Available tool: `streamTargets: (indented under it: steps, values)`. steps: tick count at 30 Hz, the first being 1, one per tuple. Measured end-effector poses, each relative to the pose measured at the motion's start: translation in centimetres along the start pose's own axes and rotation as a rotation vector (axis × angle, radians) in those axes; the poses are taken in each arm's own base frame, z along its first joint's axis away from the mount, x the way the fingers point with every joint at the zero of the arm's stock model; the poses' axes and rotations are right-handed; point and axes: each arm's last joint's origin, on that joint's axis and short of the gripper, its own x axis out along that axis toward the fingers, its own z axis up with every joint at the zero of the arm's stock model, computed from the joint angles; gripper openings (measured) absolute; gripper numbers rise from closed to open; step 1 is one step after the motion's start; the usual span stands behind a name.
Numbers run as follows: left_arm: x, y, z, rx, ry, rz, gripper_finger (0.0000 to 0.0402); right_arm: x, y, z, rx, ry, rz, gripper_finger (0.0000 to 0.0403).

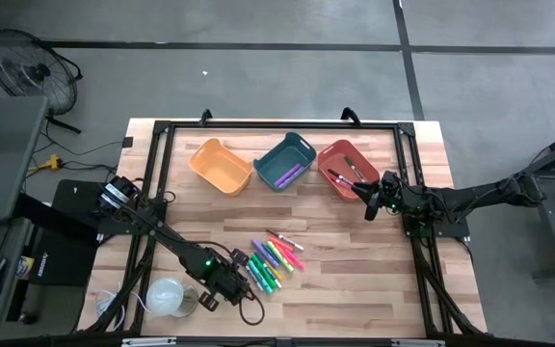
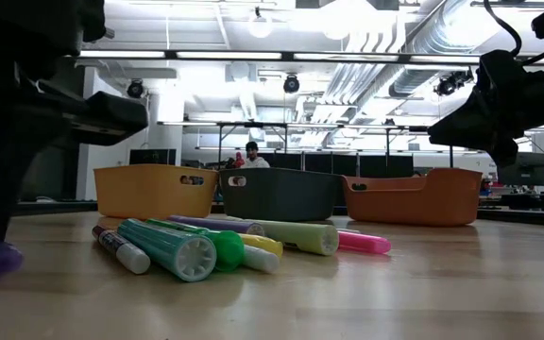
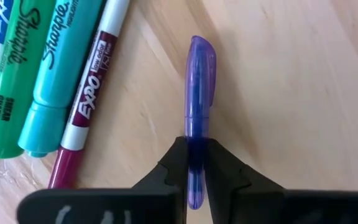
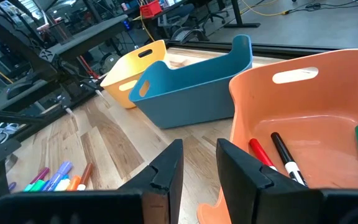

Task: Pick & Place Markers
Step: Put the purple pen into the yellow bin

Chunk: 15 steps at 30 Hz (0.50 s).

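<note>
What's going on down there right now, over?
Left gripper shut on purple marker, beside the marker pile. Right gripper empty, jaws apart, at the red bin. Nothing blocking.

A marker (image 3: 199,112) lies on the table (image 3: 291,93) between the left gripper's (image 3: 194,163) jaws, its cap end reaching out ahead of them. More markers (image 3: 55,81) lie side by side just to one side. Past the right gripper's (image 4: 199,163) jaws a bin (image 4: 303,118) holding markers (image 4: 284,158) sits just ahead, with two more bins (image 4: 191,87) beyond it in a row.
</note>
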Motion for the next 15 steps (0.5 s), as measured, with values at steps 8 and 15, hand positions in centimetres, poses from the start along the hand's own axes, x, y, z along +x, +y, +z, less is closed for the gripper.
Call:
streamTargets:
  steps: [8,15]
  values:
    - [-0.3,0.0,0.1,-0.048,-0.014,0.000,0.0023,0.0,0.0,0.0,0.000,0.000,0.000,0.0085]
    - [-2.4,0.7,-0.1,-0.182,-0.042,0.012,0.0023,0.0,0.0,0.0,0.000,0.000,0.000,0.0085]
